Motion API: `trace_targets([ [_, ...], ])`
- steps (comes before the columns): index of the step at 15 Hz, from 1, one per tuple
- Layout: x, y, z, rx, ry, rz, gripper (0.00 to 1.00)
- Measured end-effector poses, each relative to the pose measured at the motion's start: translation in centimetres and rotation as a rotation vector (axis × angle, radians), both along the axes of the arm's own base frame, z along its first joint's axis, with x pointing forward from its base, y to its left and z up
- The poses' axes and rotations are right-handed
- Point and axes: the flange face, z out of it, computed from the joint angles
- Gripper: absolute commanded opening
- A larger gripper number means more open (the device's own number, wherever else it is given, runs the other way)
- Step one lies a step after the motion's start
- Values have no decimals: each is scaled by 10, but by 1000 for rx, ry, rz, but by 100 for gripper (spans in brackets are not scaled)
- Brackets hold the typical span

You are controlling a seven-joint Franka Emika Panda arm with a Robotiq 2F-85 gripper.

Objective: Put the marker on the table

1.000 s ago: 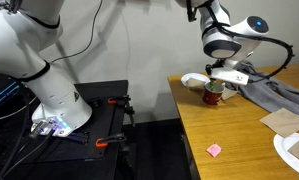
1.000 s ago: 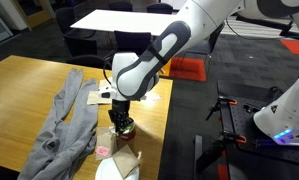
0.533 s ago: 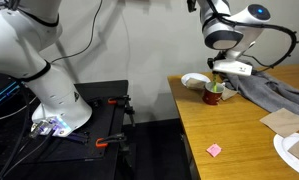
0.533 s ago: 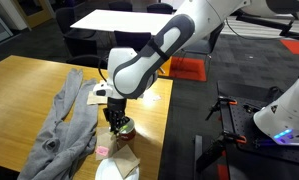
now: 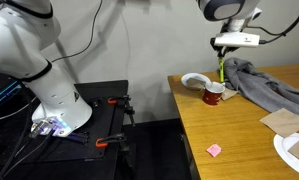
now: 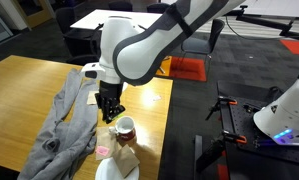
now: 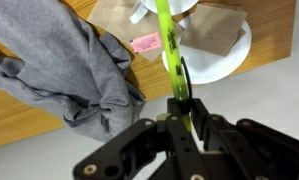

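Wrist view: the tool (image 7: 184,112) is closed narrow on the marker (image 7: 169,50), with one finger on each side of the yellow-green stick. The marker points away from the camera. Far below it lie the grey cloth (image 7: 59,70), a pink scrap (image 7: 144,43), a white plate (image 7: 227,68) and a part of the wooden counter (image 7: 19,115). The marker touches none of them.

In an exterior view, the tool (image 5: 223,56) is now high above the red mug (image 5: 214,95). A second ago it was down at the rim of the mug, so the arm has gone up and taken the marker (image 5: 222,72) with it. The stick hangs almost upright, and its lower end looks just clear of the mug. A white bowl (image 5: 196,80) stands beside the mug, and the cloth (image 5: 274,88) lies on the other side of it. The near part of the counter (image 5: 224,135) is bare except for the pink scrap (image 5: 214,150) and, toward the right, brown paper and a white plate.

In an exterior view from the opposite side, the tool (image 6: 110,106) hangs above the mug (image 6: 125,127) and next to the cloth (image 6: 69,125). The marker shows below the tool there.

I judge that taking the marker out is done and the laying down remains. The next move should carry the marker sideways to a bare part of the counter (image 6: 29,85), go lower, and only then open. The mug is close below, so a sideways move made too low could knock it.
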Motion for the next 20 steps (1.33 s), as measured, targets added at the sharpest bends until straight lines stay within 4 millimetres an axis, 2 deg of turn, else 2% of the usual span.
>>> trace_targets([
  [5,-21,-20,52,-36,-12,-142,5],
  [8,-36,-44,73,-47,2,-266,5],
  [10,-46,-60,79,-51,19,-346,5],
  [14,-66,-92,76,-54,76,-508,5],
  [20,-86,-132,52,-57,177,-722,5],
])
